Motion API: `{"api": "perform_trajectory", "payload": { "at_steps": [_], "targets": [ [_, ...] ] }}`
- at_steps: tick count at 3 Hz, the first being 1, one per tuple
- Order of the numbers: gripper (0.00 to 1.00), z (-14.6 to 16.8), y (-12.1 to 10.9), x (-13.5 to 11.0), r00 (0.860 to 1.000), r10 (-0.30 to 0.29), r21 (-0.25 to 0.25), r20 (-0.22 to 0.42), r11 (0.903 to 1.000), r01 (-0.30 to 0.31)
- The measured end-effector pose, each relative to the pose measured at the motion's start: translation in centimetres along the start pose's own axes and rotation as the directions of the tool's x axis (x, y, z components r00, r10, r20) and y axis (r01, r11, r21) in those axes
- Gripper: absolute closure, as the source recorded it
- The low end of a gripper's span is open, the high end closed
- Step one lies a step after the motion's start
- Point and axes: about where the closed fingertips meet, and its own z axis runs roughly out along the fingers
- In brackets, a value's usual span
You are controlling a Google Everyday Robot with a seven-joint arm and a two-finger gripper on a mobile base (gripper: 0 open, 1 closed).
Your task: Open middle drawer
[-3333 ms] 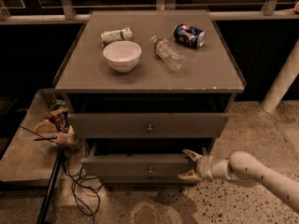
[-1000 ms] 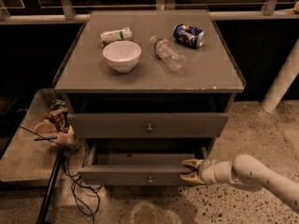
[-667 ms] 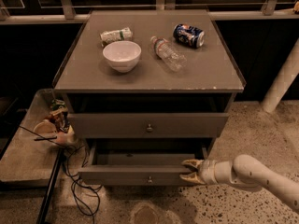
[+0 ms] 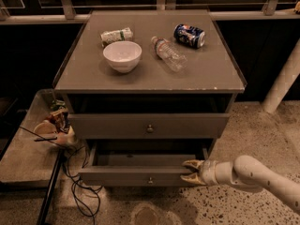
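Note:
The grey cabinet (image 4: 220,81) shows two drawer fronts. The lower front, low and wide with a small round knob (image 4: 150,180), is the middle drawer (image 4: 131,176). It stands pulled out toward me, with its shallow box showing behind the panel. My gripper (image 4: 186,172) is at the right end of that front panel. One finger reaches in behind the panel and the other lies in front of it, spread apart. The white arm (image 4: 253,175) comes in from the lower right.
Above, the taller drawer front (image 4: 112,124) sticks out a little. The top holds a white bowl (image 4: 122,55), a clear bottle (image 4: 168,53), a blue can (image 4: 189,34) and a small packet (image 4: 116,34). A low stand (image 4: 23,158) with clutter and cables (image 4: 77,186) sits left.
Since the earliest frame the middle drawer has slid out toward me with the gripper at its right end. Over the last second nothing has visibly moved.

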Motion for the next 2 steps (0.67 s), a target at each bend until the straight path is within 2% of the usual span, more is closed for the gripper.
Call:
{"api": "perform_trajectory", "payload": {
  "at_steps": [1,2],
  "targets": [
    [1.0,-1.1,2.0,0.7,1.0,-0.008,0.002,0.012,1.0,0.008],
    [1.0,-1.9,3.6,0.4,0.999,-0.036,0.009,0.023,0.9993,0.036]
  ]
}}
